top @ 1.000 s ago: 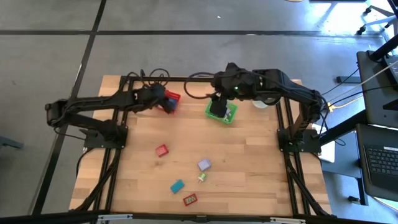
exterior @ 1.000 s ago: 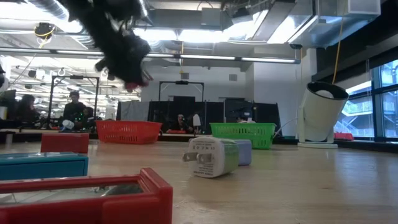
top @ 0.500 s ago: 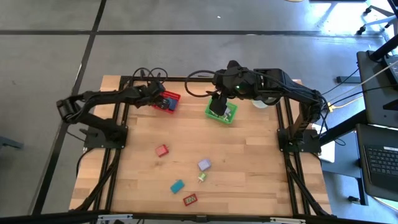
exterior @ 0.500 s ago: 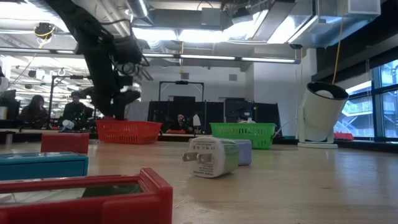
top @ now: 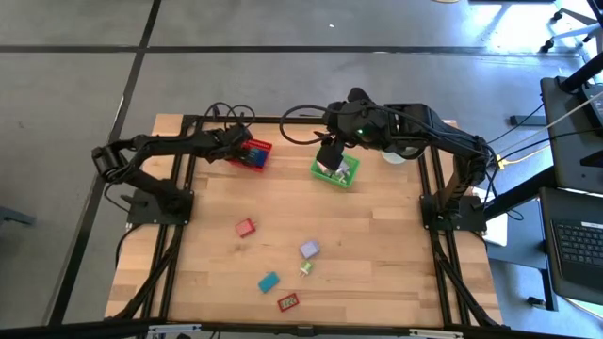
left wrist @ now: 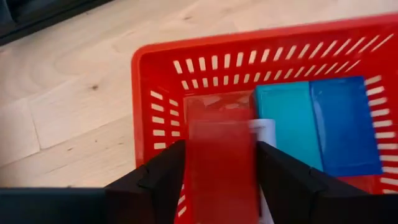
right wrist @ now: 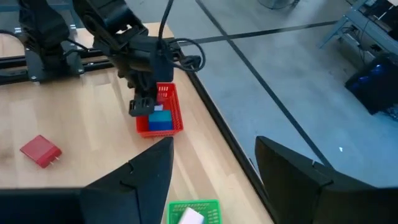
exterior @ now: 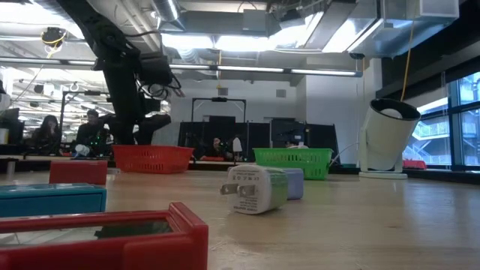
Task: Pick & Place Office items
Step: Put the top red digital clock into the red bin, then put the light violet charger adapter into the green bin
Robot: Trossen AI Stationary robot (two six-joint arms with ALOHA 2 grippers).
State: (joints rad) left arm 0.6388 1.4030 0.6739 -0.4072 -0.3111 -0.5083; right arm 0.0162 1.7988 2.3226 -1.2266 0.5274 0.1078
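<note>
My left gripper [top: 242, 149] [left wrist: 222, 180] hangs over the red mesh basket [top: 254, 154] [left wrist: 144, 93], shut on a red piece [left wrist: 224, 165]. A teal piece [left wrist: 287, 124], a blue piece [left wrist: 345, 124] and a white one [left wrist: 266, 129] lie in that basket. My right gripper [top: 330, 153] [right wrist: 214, 168] is open above the green mesh basket [top: 337, 170] [right wrist: 194, 210], which holds a white piece [right wrist: 189, 216]. On the table lie a red piece [top: 245, 227], a lavender piece [top: 309, 250], a small green-white plug [top: 306, 268], a teal piece [top: 268, 281] and a red framed piece [top: 288, 302]. My left gripper has the red piece [left wrist: 205, 168] between its two fingers, one finger [left wrist: 165, 180] on each long side. The fingers come from above, pointing down into the red basket. The piece is clear of the basket floor, above the pieces lying there.
A pale round container [top: 396, 155] [exterior: 386, 139] stands right of the green basket near the far edge. Cables [top: 226, 115] loop along the far edge behind the baskets. Bare wood [top: 377, 235] lies right of the scattered pieces. People sit in the room beyond the table.
My left gripper has carried the red piece slightly left and come down until it hangs just over the red basket. My right gripper has stayed above the green basket.
</note>
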